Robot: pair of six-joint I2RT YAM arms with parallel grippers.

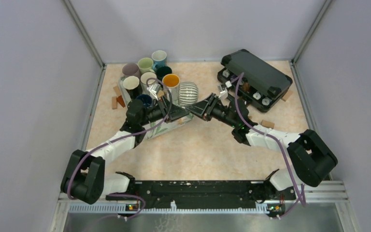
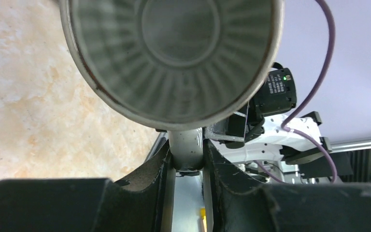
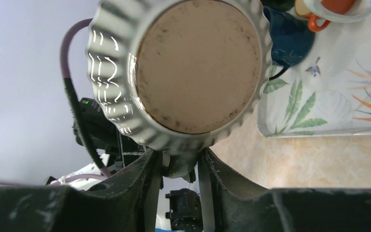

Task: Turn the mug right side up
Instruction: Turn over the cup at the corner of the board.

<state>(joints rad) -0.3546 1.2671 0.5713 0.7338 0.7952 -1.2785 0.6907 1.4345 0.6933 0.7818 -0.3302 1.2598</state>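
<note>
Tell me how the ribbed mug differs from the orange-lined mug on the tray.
The ribbed mug has a fluted grey wall; the orange-lined mug looks smooth. The ribbed mug is turned sideways, held by the left gripper and right gripper; the orange-lined mug stands mouth-up on the tray. Both have round mouths.

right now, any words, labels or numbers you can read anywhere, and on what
Nothing can be read.
The label on the black module behind the ribbed mug: printed lines, too small to read.
The ribbed mug and the floral tray: no writing visible.
</note>
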